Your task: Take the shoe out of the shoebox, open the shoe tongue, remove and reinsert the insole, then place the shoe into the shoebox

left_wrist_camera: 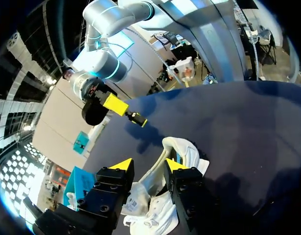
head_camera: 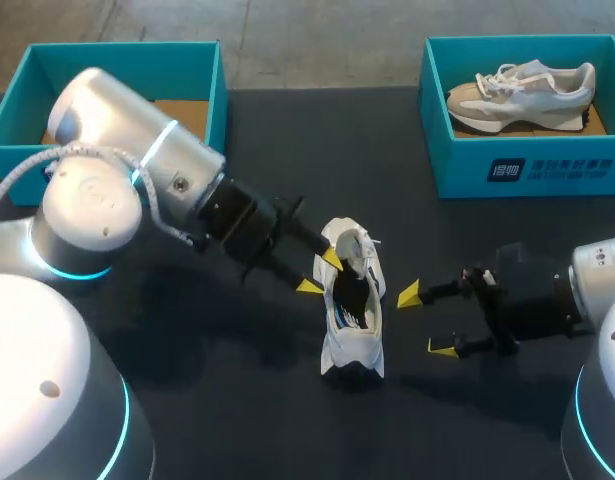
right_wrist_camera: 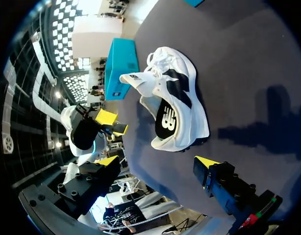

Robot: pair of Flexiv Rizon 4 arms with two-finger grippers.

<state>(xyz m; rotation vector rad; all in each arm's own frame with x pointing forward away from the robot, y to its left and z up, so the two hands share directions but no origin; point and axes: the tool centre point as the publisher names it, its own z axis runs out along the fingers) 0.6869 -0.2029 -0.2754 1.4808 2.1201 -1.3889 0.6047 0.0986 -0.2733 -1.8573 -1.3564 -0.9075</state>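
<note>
My left gripper (head_camera: 320, 272) stands part open and holds nothing, its tips at the tongue side of the white sneaker (head_camera: 355, 310), whose collar edge shows between the fingers in the left wrist view. My right gripper (head_camera: 427, 321) is wide, just beside the sneaker's other flank. The sneaker stands upright mid-table (head_camera: 237, 390), well apart from the far-left shoebox (head_camera: 117, 50) and the far-right shoebox (head_camera: 527, 170), which holds a second sneaker (head_camera: 522, 95).

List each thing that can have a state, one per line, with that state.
white shoe: outside both boxes, upright on its sole
left pincer: part open, one finger at the shoe's mouth
right pincer: open, empty, clear of the shoe
left shoebox: lidless
right shoebox: lidless, holds a second shoe
</note>
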